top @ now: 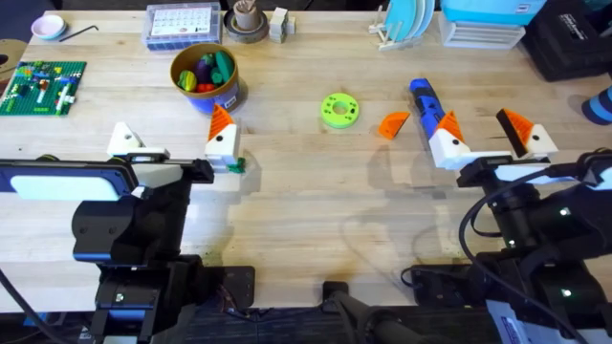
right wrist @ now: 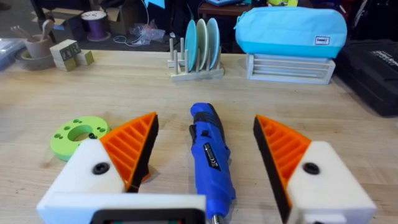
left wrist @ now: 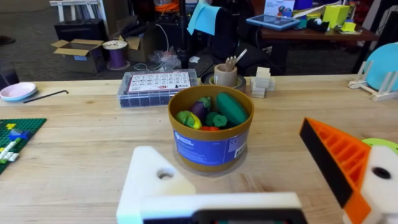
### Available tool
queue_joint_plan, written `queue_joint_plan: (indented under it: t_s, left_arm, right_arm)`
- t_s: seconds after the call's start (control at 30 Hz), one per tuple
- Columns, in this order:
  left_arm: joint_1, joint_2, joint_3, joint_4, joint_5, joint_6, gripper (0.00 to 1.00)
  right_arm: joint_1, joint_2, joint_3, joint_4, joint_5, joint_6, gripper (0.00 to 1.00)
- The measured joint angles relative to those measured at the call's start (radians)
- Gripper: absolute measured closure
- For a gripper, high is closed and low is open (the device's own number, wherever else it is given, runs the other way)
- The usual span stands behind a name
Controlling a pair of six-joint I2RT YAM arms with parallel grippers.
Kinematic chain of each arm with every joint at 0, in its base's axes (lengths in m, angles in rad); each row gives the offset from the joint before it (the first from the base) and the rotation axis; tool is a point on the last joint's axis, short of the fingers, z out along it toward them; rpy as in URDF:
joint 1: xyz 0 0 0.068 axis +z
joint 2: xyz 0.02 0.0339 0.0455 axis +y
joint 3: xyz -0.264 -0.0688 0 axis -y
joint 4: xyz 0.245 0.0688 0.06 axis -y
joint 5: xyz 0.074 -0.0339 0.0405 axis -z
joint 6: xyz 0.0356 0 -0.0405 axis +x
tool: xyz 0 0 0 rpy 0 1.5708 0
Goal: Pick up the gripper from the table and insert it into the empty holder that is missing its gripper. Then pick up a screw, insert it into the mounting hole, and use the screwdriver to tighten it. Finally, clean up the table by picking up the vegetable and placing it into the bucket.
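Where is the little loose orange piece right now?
In the overhead view, the gripper lies on the table right of centre, between the lime-green disc and the blue screwdriver, just ahead of the right end effector.

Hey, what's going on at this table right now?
Two robot arms sit at a wooden table, neither holding anything. The left gripper lacks one orange finger: its empty holder is bare white. The loose orange gripper lies on the table beside the blue screwdriver. The right gripper is open with the screwdriver lying between its fingers. The bucket of toy foods stands ahead of the left gripper, and a small dark-green vegetable lies by it.
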Motion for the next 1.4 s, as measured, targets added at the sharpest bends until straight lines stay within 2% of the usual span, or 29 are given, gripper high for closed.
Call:
queue_joint_plan:
  t_s: [0.53, 0.63, 0.77, 0.87, 1.0, 1.23, 1.4]
  left_arm:
    - [0.0, 0.0, 0.0, 0.0, -0.012, -0.001, 0.008]
    - [0.0, 0.0, 0.001, -0.017, -0.016, -0.03, 0.008]
    - [0.0, 0.001, 0.039, -0.142, -0.019, -0.097, 0.008]
    - [0.0, 0.008, 0.138, -0.301, -0.019, -0.123, 0.009]
    - [0.0, 0.067, 0.317, -0.483, -0.019, -0.138, 0.008]
    - [0.0, 0.29, 0.592, -0.719, -0.007, -0.142, 0.007]
    - [0.0, 0.457, 0.727, -0.855, 0.036, -0.142, 0.007]
  right_arm:
    - [0.0, 0.0, 0.0, -0.002, 0.0, 0.0, 0.008]
    - [0.0, 0.0, 0.006, -0.015, -0.01, 0.0, 0.007]
    - [0.0, 0.0, 0.046, -0.094, -0.064, 0.0, 0.007]
    - [0.0, 0.005, 0.11, -0.199, -0.088, 0.0, 0.007]
    - [0.0, 0.061, 0.268, -0.358, -0.106, 0.0, 0.007]
    - [0.0, 0.249, 0.579, -0.617, -0.114, -0.008, 0.009]
    - [0.0, 0.399, 0.779, -0.761, -0.116, -0.013, 0.009]
